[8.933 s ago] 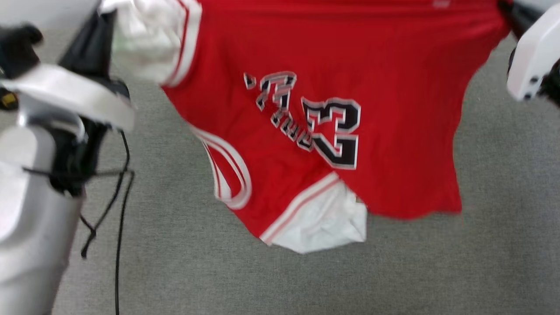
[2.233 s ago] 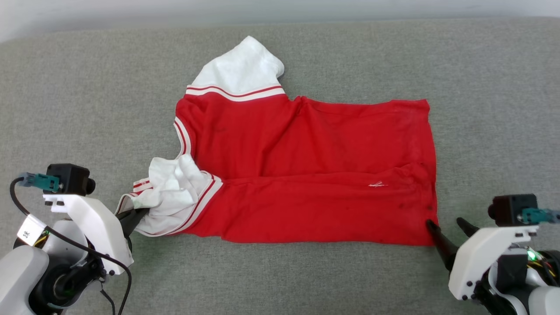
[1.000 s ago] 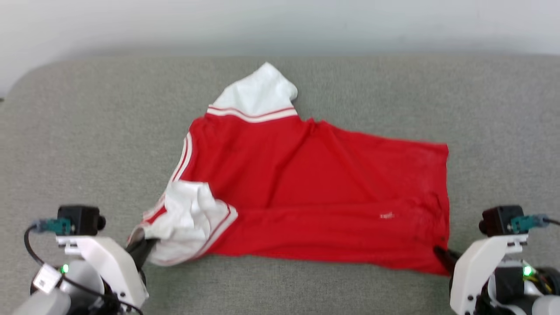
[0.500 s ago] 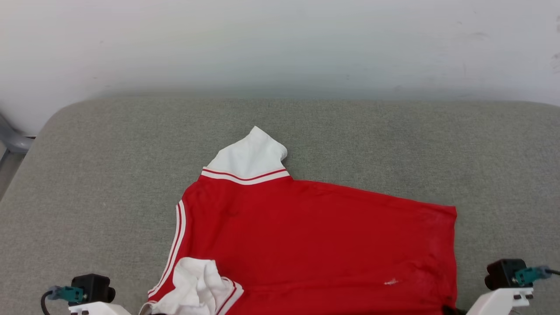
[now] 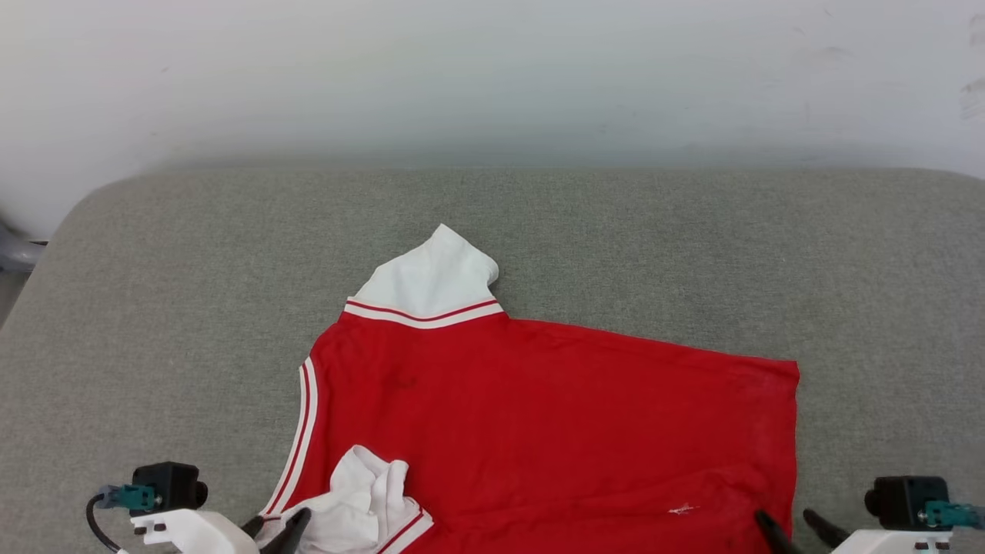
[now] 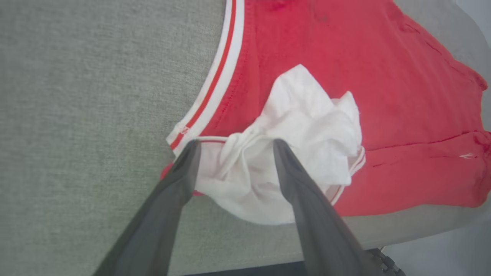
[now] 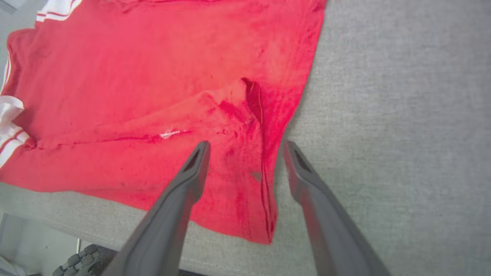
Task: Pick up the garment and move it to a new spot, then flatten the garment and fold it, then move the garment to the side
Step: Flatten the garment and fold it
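Observation:
The garment (image 5: 539, 431), a red jersey with its plain side up, lies spread on the grey cushion. One white-lined shoulder strap (image 5: 431, 277) points away from me, and a crumpled white one (image 5: 362, 500) lies at the near left corner. My left gripper (image 5: 275, 525) is open; in the left wrist view its fingers (image 6: 184, 172) straddle the crumpled white lining (image 6: 307, 126) without clamping it. My right gripper (image 5: 786, 522) is open at the near right hem corner. In the right wrist view one finger (image 7: 191, 172) is over the red cloth (image 7: 134, 76) and the other over bare cushion.
The grey cushion (image 5: 154, 308) stretches wide to the left, right and far side, up to a white wall (image 5: 492, 77). Its near edge (image 6: 230, 245) runs just under both grippers. A dark wheel tread (image 7: 76, 264) shows below that edge.
Both grippers have opened and let go of the garment's near corners. The jersey now lies flatter by the near edge. The head camera has barely moved since a second ago.

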Motion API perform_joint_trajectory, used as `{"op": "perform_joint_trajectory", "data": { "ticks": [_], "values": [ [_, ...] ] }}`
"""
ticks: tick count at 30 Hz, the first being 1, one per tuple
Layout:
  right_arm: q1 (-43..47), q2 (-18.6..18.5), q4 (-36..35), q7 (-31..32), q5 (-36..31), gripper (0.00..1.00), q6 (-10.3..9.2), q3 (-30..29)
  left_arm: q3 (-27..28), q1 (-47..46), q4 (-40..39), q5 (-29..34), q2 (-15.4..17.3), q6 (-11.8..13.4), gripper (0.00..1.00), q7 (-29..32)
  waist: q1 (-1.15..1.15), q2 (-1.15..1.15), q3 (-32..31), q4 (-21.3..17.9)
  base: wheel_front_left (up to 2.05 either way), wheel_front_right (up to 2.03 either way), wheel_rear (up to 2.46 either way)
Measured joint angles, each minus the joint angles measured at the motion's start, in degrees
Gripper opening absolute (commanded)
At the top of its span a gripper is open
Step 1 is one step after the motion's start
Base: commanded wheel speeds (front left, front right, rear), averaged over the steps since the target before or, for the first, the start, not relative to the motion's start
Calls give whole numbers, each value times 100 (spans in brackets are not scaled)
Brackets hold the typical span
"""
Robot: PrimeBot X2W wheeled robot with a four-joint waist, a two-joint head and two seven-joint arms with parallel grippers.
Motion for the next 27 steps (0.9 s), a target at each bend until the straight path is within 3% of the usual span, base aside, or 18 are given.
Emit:
{"op": "perform_joint_trajectory", "data": {
  "ticks": [6,12,19,27],
  "values": [
    [-182,53,-186,-1182,-81,100,0,-16,134,-209,-16,399,0,-23,100,-615,0,0,-76,-62,0,0,0],
    [-407,158,-436,-1937,-527,100,0,-207,263,-472,-131,871,-155,35,100,-1400,0,0,-130,-97,0,0,0],
    [-667,311,-880,-2282,-925,100,0,-301,325,-934,-170,1541,-396,-23,100,-2336,0,0,109,-149,0,0,0],
    [-1150,413,-1393,-2437,-1173,100,0,-353,586,-1746,-88,2029,-672,-186,100,-2607,1,0,794,-244,0,0,0]
  ]
}}
